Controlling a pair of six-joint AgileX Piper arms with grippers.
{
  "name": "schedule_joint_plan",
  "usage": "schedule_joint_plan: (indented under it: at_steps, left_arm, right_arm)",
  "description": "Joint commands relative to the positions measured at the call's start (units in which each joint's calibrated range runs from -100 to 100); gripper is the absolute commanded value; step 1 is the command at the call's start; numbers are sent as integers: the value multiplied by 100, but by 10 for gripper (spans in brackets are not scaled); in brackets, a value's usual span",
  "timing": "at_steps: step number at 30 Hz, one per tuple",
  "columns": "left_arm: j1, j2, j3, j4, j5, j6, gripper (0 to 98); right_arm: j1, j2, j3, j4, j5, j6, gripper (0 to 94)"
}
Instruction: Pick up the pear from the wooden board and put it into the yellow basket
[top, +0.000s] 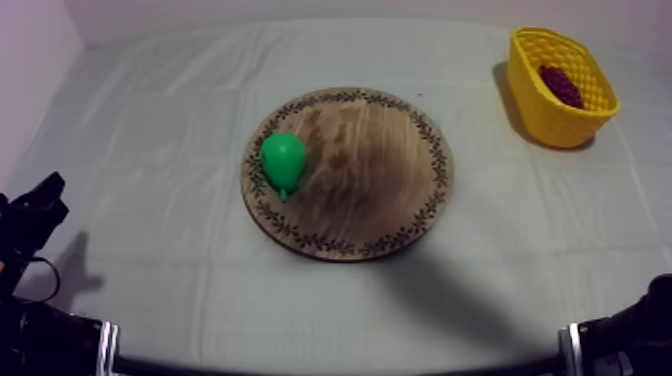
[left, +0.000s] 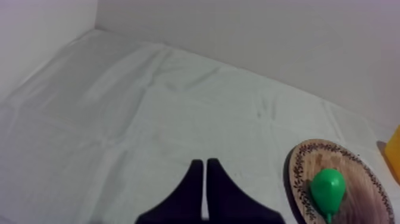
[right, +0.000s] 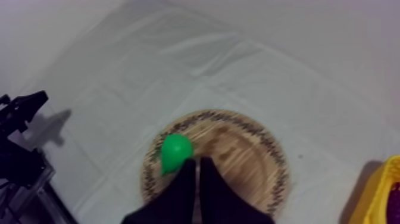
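Top view shows you the pear (top: 283, 160) at the left rim of the wooden board (top: 380, 180), the yellow basket (top: 545, 108) far right. Your left fingers (left: 190, 190) and right fingers (right: 208, 192) are closed together, empty. I think a touch from closed fingers can roll the pear onto the surface (top: 150, 120).

There is one green pear (top: 283, 160). There is one round wooden board (top: 385, 200) with a patterned rim, and one yellow basket (top: 543, 108). One dark purple bunch of grapes (top: 561, 86) makes two pieces of toy fruit in all. One counter (top: 150, 140) carries them. There are two arms, so a left pincer (left: 205, 176) and a right pincer (right: 197, 176), each with two black fingers lying together.
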Motion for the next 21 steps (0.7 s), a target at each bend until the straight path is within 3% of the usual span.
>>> schedule_joint_plan:
  at_steps: [1,10,21]
  left_arm:
    - [1,0,0,-2,-1,1,1]
    - [1,0,0,-2,-1,1,1]
    - [1,0,0,-2,-1,1,1]
  right_arm:
    - [-206,451,-318,72,271,-297,2]
    - [-482,1941,-1536,259,1314,-884,2]
    - [-583,3652,-3233,261,2679,-1449,2]
